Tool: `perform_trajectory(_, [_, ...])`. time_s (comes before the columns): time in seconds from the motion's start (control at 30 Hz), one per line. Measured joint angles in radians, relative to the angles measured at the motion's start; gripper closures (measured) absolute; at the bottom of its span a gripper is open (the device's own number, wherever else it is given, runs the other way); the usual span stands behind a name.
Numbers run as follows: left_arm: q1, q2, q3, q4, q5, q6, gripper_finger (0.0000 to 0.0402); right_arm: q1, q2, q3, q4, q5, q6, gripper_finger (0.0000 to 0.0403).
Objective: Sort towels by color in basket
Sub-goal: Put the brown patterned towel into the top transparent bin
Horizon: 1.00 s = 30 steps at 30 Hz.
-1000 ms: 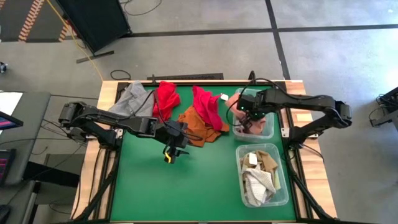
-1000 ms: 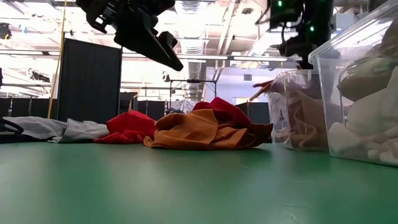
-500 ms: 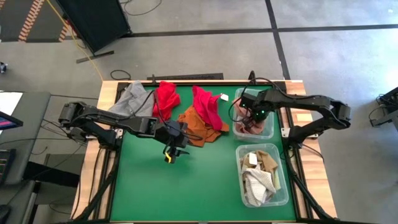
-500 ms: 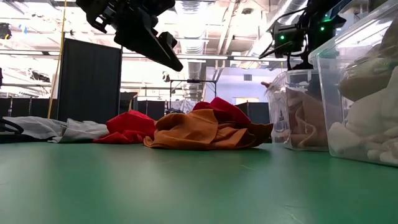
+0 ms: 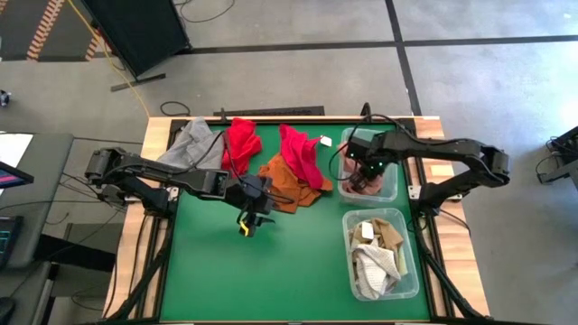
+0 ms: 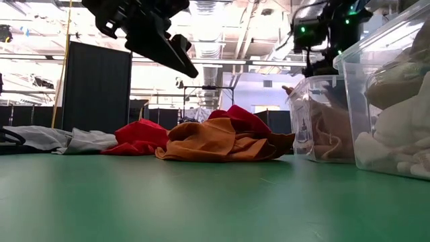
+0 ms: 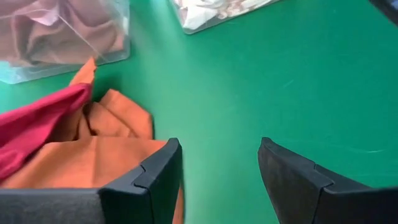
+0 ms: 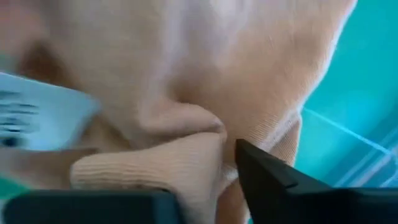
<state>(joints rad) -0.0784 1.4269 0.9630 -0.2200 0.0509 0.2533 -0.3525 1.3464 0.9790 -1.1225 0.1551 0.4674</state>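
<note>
Green bench (image 5: 289,262) carrying two clear bins. Far bin (image 5: 368,179) holding pink towel (image 8: 186,81); near bin (image 5: 381,255) with white and tan towels inside it. Orange towel (image 5: 287,181), red towel (image 5: 302,155), second red towel (image 5: 241,140) and grey towel (image 5: 191,144) left of far bin. Right end effector (image 5: 368,170) down in far bin, fingers parted, pink towel against them; grip unclear. Left end effector (image 7: 217,174) left of far bin, open, empty.

A dark panel (image 5: 135,32) stands on the grey floor (image 5: 298,23) (yellow cable (image 5: 113,63) beside it) beyond the table.
</note>
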Motion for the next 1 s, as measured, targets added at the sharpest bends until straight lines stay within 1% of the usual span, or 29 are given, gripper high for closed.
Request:
perform_trajectory(0.13, [0.0, 0.0, 0.0, -0.001, -0.025, 0.023, 0.0199, 0.034, 0.0, 0.083, -0.022, 0.0, -0.003, 0.0216])
perform_trajectory(0.23, [0.0, 0.0, 0.0, -0.009, -0.053, 0.038, 0.0199, 0.052, 0.0, 0.157, -0.057, 0.0, -0.004, 0.0182])
perform_trajectory(0.3, [0.0, 0.0, 0.0, -0.016, -0.078, 0.044, 0.0199, 0.065, 0.0, 0.207, -0.085, 0.0, -0.004, 0.0166])
perform_trajectory(0.4, [0.0, 0.0, 0.0, -0.017, -0.106, 0.046, 0.0199, 0.087, 0.0, 0.277, -0.125, 0.002, -0.005, 0.0154])
perform_trajectory(0.5, [0.0, 0.0, 0.0, -0.017, -0.111, 0.045, 0.0199, 0.118, -0.001, 0.327, -0.142, 0.04, -0.005, 0.0154])
perform_trajectory(0.63, [0.0, 0.0, 0.0, -0.016, -0.112, 0.044, 0.0199, 0.164, -0.001, 0.337, -0.145, 0.17, -0.005, 0.016])
perform_trajectory(0.67, [0.0, 0.0, 0.0, -0.016, -0.112, 0.041, 0.0199, 0.171, -0.001, 0.332, -0.138, 0.19, -0.005, 0.0163])
perform_trajectory(0.77, [0.0, 0.0, 0.0, -0.016, -0.113, 0.032, 0.0199, 0.175, -0.001, 0.301, -0.088, 0.199, -0.005, 0.0174])
perform_trajectory(0.83, [0.0, 0.0, 0.0, -0.016, -0.113, 0.029, 0.0199, 0.173, 0.0, 0.281, -0.058, 0.223, -0.009, 0.0183])
perform_trajectory(0.93, [0.0, 0.0, 0.0, -0.016, -0.113, 0.028, 0.0199, 0.173, -0.001, 0.244, -0.003, 0.286, -0.022, 0.0205])
perform_trajectory(1.0, [0.0, 0.0, 0.0, -0.016, -0.113, 0.027, 0.0199, 0.165, 0.0, 0.222, 0.018, 0.305, -0.024, 0.0224])
